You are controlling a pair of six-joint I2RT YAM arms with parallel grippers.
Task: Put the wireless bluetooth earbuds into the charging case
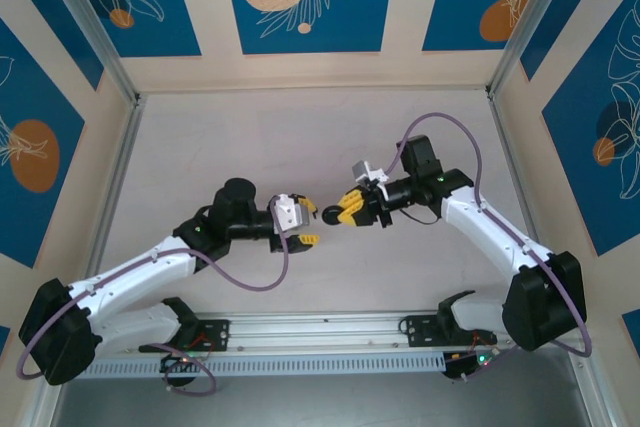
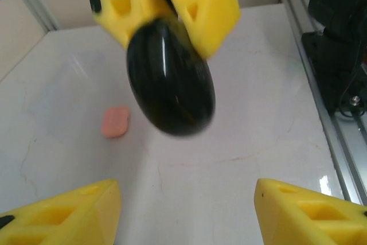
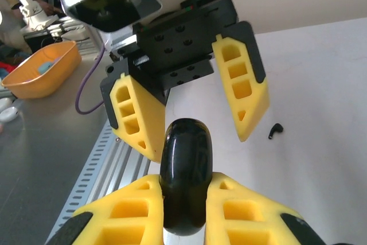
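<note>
Top view, arms: the left gripper [image 1: 312, 224] and the right gripper [image 1: 333, 214] meet nose to nose over the middle of the pale table [image 1: 250, 137].
Top view, grips: the black rounded case is pinched in the right gripper's yellow fingers, and the left gripper's fingers stand open and empty just in front of it.
Top view, surroundings: a metal rail [image 1: 320, 325] runs along the near edge, and blue patterned walls stand round the table.
Left wrist view, left gripper: its fingers [image 2: 63, 213], cut off by the bottom edge, stand wide apart with bare table between them and hold nothing.
Left wrist view, case: the black rounded case [image 2: 169, 78], blurred, hangs above the table just ahead. The right gripper's yellow fingers pinch and hide its upper end.
Left wrist view, other things: a small pink piece [image 2: 115, 121] lies on the table left of the case. A black arm base [image 2: 338, 44] sits at the right edge.
Right wrist view, right gripper: the right gripper [image 3: 185, 199] is narrow, clamped on both sides of the case [image 3: 185, 159], whose lower end is hidden.
Right wrist view, left gripper: the left gripper [image 3: 199, 144] faces it, its fingers spread either side of the case's far end.
Right wrist view, earbud: one tiny black earbud [image 3: 276, 131] lies on the table just beside the left gripper's right-hand finger, apart from the case.
Right wrist view, background: an orange bowl [image 3: 40, 70] sits off the table at left, its contents unclear.
</note>
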